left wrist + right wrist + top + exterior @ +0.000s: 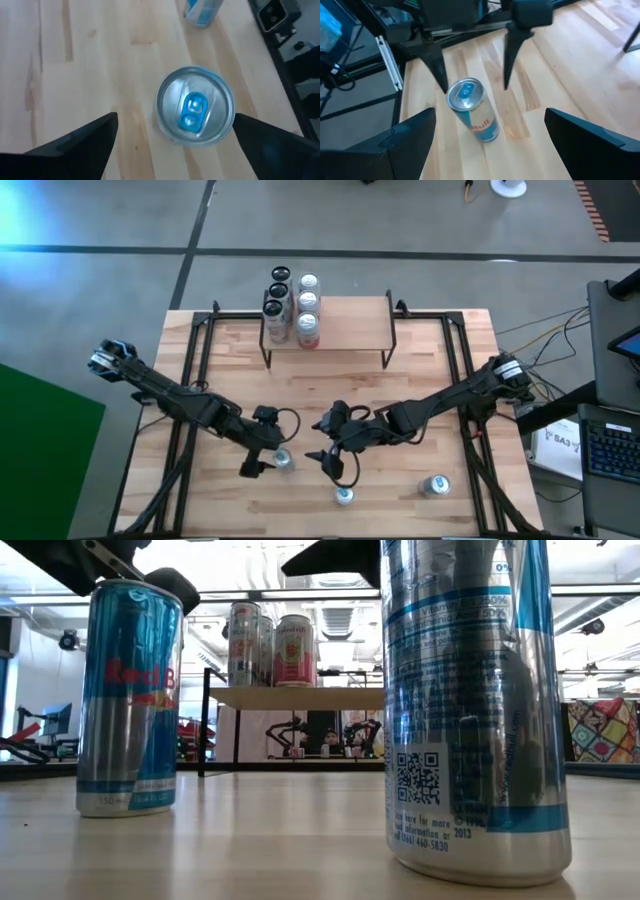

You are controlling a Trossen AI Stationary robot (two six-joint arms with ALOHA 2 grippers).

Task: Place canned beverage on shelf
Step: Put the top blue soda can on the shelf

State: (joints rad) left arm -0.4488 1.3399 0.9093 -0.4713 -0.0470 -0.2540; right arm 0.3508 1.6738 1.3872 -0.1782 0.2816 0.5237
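Both arms are dark, nearly black, built of slim jointed links. In the high view the left arm (180, 402) runs from the left edge toward the centre and carries a silver-grey cap at its outer joint, upper left. The right arm (440, 402) mirrors it, with a similar pale cap at the right. A thin black cable loops beside each wrist near the frame's middle. In the right wrist view, the left gripper (472, 75) shows two tapering black fingers (511, 57) under a boxy dark housing at the top.
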